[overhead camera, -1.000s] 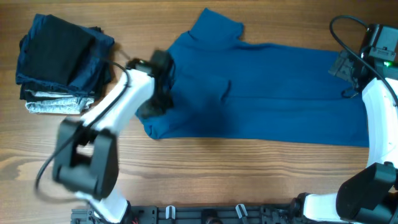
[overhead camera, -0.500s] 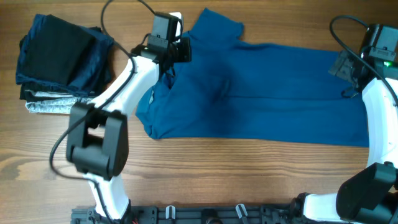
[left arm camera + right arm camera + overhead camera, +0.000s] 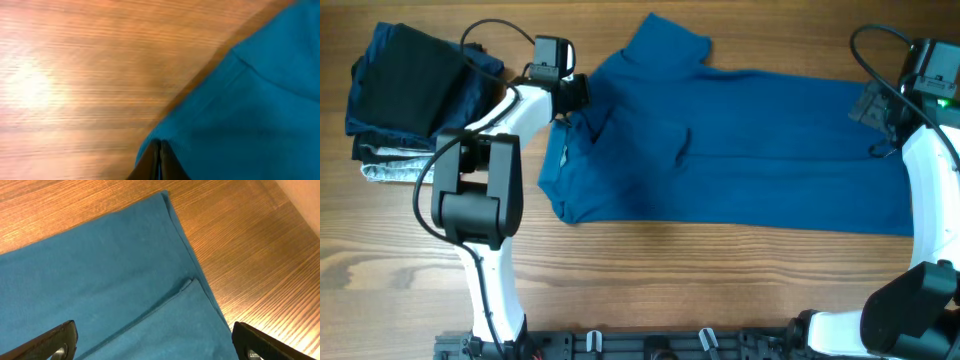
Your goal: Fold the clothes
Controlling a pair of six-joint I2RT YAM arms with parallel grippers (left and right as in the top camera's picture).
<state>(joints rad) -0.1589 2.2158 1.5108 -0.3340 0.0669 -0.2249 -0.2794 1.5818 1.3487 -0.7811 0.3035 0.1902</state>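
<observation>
The medium-blue polo shirt (image 3: 750,150) lies spread across the table, collar end to the left and hem to the right. My left gripper (image 3: 577,93) is at the shirt's upper left edge. In the left wrist view its fingers (image 3: 160,148) are pressed together on the edge of the blue fabric (image 3: 250,110). My right gripper (image 3: 877,107) hovers over the shirt's far right corner. In the right wrist view its jaws (image 3: 157,342) are wide open and empty above the hem (image 3: 100,280).
A stack of folded dark navy, black and grey garments (image 3: 415,100) sits at the back left, close to my left arm. Bare wooden table (image 3: 720,280) runs along the front. The right arm's cable (image 3: 865,45) loops at the back right.
My left arm swung from the shirt's lower left part down and toward the back of the table, and the shirt's left edge shifted with it. The right arm has not moved.
</observation>
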